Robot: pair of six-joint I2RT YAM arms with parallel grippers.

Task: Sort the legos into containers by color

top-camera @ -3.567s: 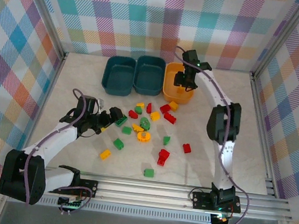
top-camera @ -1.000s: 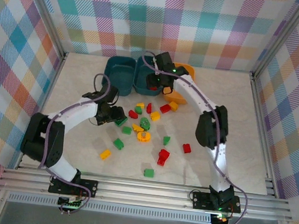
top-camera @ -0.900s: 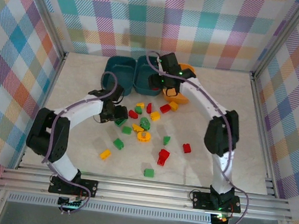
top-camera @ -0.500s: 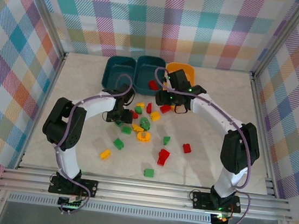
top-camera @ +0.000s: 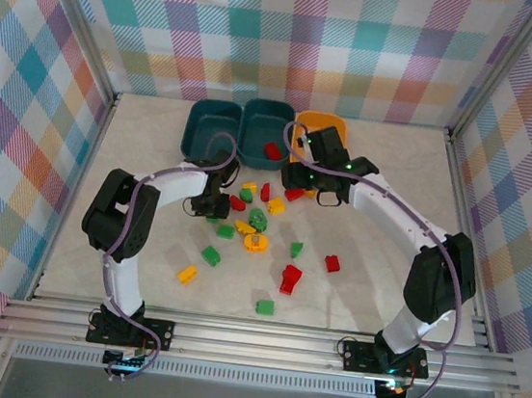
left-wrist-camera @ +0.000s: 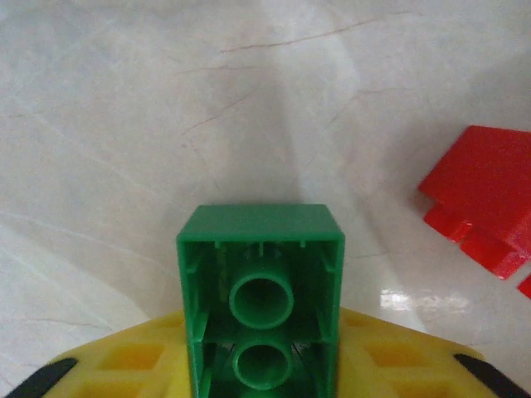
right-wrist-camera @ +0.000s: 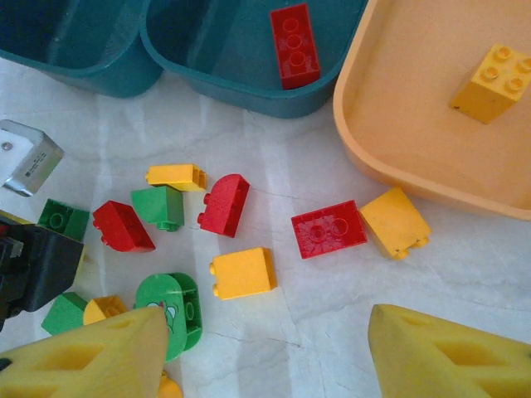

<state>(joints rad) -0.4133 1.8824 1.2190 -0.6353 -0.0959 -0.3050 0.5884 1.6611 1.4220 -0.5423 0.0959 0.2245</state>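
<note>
Near the middle of the table, at the left side of the loose legos, the left gripper was clamped on a green brick, one yellow finger against each side. The brick's hollow underside faced the wrist camera, with two round tubes in a row. Its long axis ran straight out from between the fingers; whether it touched the table I could not tell. A red piece lay just to its right.

The left arm bowed out toward the left edge, then bent back in to the heap. The right arm reached from the near right corner toward the far edge, and the right gripper hung with its fingers wide apart above the bricks in front of the tubs.

Along the far edge stood the left teal tub, the middle teal tub holding a red brick lying lengthwise, hollow underside up, and the orange tub holding a yellow brick. A green rounded brick bore a white print I could not read.
</note>
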